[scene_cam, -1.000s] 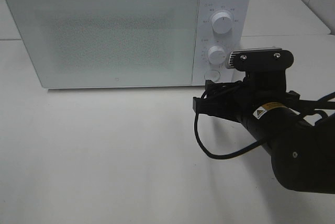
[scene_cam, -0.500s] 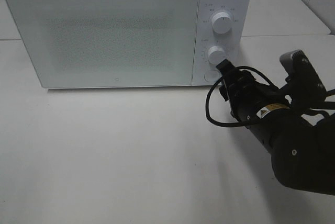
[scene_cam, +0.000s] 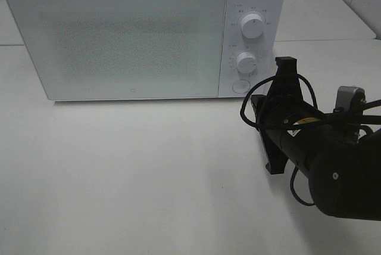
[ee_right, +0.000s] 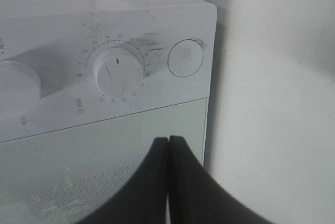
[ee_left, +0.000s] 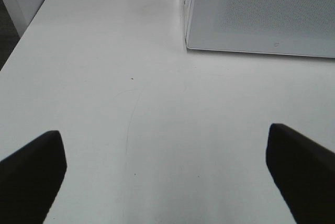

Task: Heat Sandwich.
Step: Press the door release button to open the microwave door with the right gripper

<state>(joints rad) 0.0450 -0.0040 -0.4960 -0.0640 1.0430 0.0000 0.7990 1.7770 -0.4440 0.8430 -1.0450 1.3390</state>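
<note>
No sandwich shows in any view. The white microwave [scene_cam: 119, 34] stands at the back of the table with its door closed. My right gripper [ee_right: 168, 139] is shut with nothing between its fingers, which point at the door's edge just beside the control panel. The timer knob [ee_right: 118, 70] and the round door button [ee_right: 185, 58] lie close ahead of it. In the high view the right arm [scene_cam: 333, 165] sits in front of the panel's lower knob [scene_cam: 246, 61]. My left gripper [ee_left: 167, 171] is open and empty above the bare table near the microwave's left corner [ee_left: 187, 46].
The upper knob [scene_cam: 252, 27] sits above the lower one on the panel. A black cable [scene_cam: 250, 115] loops around the right wrist. The white table [scene_cam: 119, 177] runs wide in front of the microwave. Its left edge [ee_left: 21, 35] shows in the left wrist view.
The right gripper has closed from open, rolled at the wrist and drawn back slightly from the lower knob. The left gripper has not moved.
</note>
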